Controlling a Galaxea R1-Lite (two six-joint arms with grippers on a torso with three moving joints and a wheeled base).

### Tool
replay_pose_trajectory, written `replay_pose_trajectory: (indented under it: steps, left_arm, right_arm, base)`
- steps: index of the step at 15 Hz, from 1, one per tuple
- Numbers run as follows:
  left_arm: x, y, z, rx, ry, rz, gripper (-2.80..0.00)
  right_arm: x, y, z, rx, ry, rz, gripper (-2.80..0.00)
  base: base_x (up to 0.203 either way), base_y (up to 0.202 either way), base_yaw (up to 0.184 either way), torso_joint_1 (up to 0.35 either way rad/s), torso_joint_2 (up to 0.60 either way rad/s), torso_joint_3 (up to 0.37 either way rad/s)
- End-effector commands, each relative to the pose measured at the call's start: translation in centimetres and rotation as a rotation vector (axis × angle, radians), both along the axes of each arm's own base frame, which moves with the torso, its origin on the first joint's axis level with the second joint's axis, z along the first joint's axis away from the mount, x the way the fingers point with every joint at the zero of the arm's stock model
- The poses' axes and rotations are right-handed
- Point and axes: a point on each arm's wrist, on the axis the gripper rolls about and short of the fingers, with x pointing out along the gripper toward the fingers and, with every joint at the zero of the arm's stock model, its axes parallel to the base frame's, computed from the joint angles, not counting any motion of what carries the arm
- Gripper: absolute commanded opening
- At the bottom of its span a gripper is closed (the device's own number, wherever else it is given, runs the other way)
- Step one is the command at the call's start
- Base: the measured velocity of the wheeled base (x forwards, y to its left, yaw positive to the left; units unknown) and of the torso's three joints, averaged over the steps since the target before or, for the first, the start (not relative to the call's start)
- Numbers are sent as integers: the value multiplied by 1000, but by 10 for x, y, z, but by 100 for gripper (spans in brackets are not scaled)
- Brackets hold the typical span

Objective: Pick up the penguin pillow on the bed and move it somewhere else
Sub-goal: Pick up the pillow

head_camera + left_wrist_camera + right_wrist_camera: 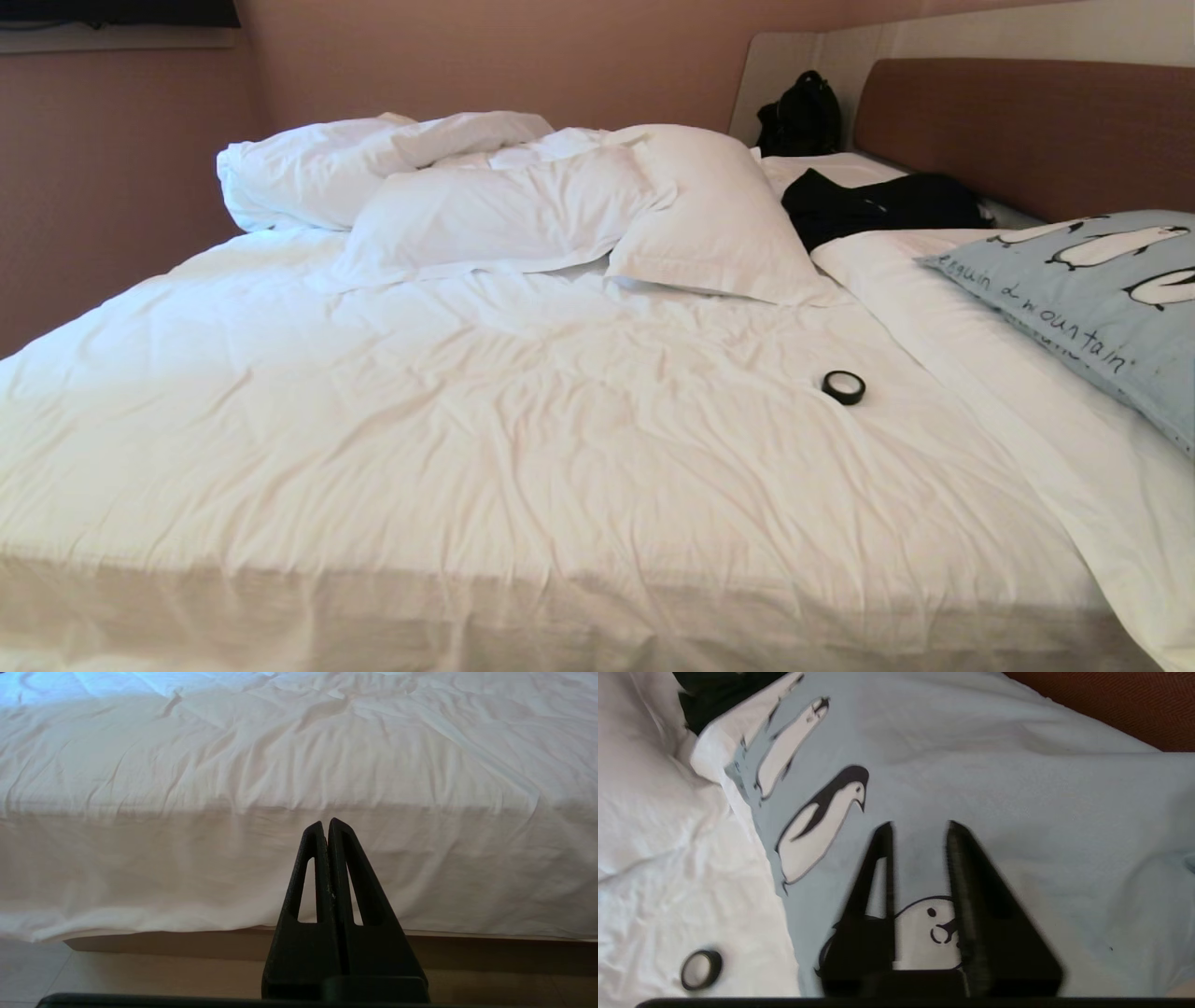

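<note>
A penguin pillow (1102,299), pale blue-grey with black-and-white penguins and dark cursive writing, lies at the right side of the bed (523,448), close below the brown padded headboard (1027,131), its far end running out of the head view. It rests on a fold of white sheet that drapes over the bed's right edge. The right gripper (920,828) hangs over the pillow's printed face, its black jaws a narrow gap apart with the blue-grey fabric showing between them; whether the tips are pressing into the cloth cannot be told from the wrist view. A small black ring of tape (843,386) sits on the sheet just to the left of the pillow, apart from it. Farther up the bed two plain white pillows (597,215) lean against a rumpled white duvet (373,159), and a dark garment (878,205) lies beside them near the headboard. A black bag (799,117) stands in the corner by the cream surround. The left gripper (325,823) is held low in front of the bed, level with the hanging sheet at the mattress edge, its jaws pressed together on nothing, the floor visible beneath it. Neither arm appears in the head view.
</note>
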Motion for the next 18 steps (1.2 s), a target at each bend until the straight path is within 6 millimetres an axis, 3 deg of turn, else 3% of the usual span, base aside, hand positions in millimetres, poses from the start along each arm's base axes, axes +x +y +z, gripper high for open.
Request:
replay_pose_trajectory:
  steps: [1,4,9,17,18]
  left_arm:
    - [0,0,0,-1,1,0,-280]
    - [0,0,0,-1,1,0,-280]
    - [0,0,-1,-1,2,0,-280]
    - [0,0,0,-1,1,0,-280]
    - [0,0,0,-1,1,0,-280]
  right_arm:
    - [6,-4,-8,-69,108,36,0]
    - [2,-1,-10,-122,256,86,0]
    - [8,-7,-23,-138,330,114,0]
    - [49,-46,-84,-29,469,142,0]
    - [54,-51,-92,-14,482,145,-280]
  base:
    - [0,0,0,0,0,0]
    - [0,0,0,0,0,0]
    - [0,0,0,0,0,0]
    - [0,0,0,0,0,0]
    - [0,0,0,0,0,0]
